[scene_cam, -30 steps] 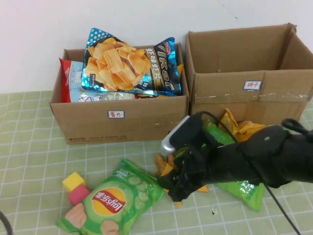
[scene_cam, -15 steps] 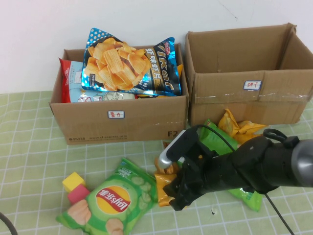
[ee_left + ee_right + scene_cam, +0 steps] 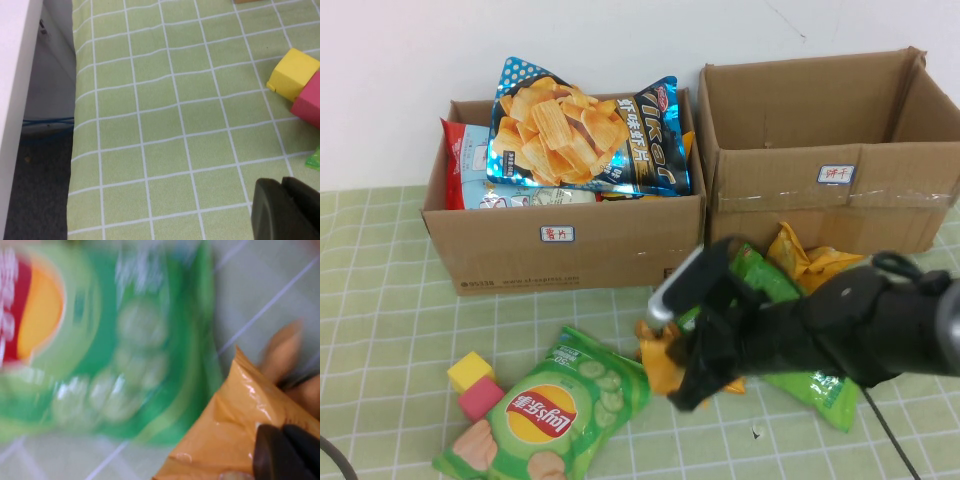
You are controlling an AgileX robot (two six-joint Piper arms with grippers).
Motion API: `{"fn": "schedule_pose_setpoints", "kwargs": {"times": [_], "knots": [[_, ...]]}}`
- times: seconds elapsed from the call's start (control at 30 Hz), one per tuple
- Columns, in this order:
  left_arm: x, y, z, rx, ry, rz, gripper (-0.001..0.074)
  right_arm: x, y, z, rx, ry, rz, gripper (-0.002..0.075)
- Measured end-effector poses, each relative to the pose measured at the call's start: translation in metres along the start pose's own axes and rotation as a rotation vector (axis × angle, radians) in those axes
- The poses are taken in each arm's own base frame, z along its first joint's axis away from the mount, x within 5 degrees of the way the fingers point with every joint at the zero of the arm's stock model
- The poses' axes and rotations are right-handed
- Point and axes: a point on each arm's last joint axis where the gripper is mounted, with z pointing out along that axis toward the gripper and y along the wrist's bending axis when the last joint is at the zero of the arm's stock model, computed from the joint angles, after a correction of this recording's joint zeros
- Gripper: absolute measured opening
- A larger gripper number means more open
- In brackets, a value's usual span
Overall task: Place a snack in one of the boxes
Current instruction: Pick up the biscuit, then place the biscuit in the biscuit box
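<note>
A green checked tabletop (image 3: 380, 300) holds two open cardboard boxes against a white wall. The left box (image 3: 610, 240) is piled with snack bags, a blue chip bag (image 3: 585, 135) on top; the right box (image 3: 820, 120) shows a bare inside. In front of the boxes, the black right arm reaches in from the right side, and its right end effector (image 3: 682, 385) is clamped on an orange snack bag (image 3: 660, 362), which sits low over the tabletop just in front of the left box. A green chip bag (image 3: 555, 410) lies just left of it, with a yellow block (image 3: 470, 370) and a pink block (image 3: 480, 397) touching each other at its left edge. Another green bag (image 3: 810, 385) and a yellow bag (image 3: 810, 262) lie partly under the arm. The left end effector (image 3: 287, 210) hovers over bare tabletop near the blocks, its fingers pressed together with nothing between them.
</note>
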Motion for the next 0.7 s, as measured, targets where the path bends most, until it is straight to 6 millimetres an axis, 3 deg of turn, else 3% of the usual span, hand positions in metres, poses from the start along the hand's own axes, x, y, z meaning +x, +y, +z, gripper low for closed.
{"fn": "schedule_pose_setpoints", "kwargs": {"times": [0.2,0.33,0.5,0.6,0.7], "knots": [[0.000,0.000,0.000,0.001,0.000,-0.001,-0.0001,-0.033,-0.007,-0.047,0.122,-0.147,-0.037,0.0006],[0.000,-0.001,0.000,0.014,-0.003,-0.018,-0.0001,-0.051,-0.017,-0.064,0.257,-0.209,-0.127,0.0006],[0.000,-0.002,0.000,0.023,-0.005,-0.030,-0.0001,-0.094,-0.051,-0.094,0.599,-0.325,-0.158,0.0006],[-0.001,-0.002,0.000,0.025,-0.008,-0.034,-0.0001,-0.122,-0.076,-0.114,0.707,-0.409,-0.137,0.0005],[-0.001,-0.002,0.000,0.027,-0.010,-0.037,-0.0001,-0.146,-0.101,-0.122,0.750,-0.484,-0.084,0.0005]]}}
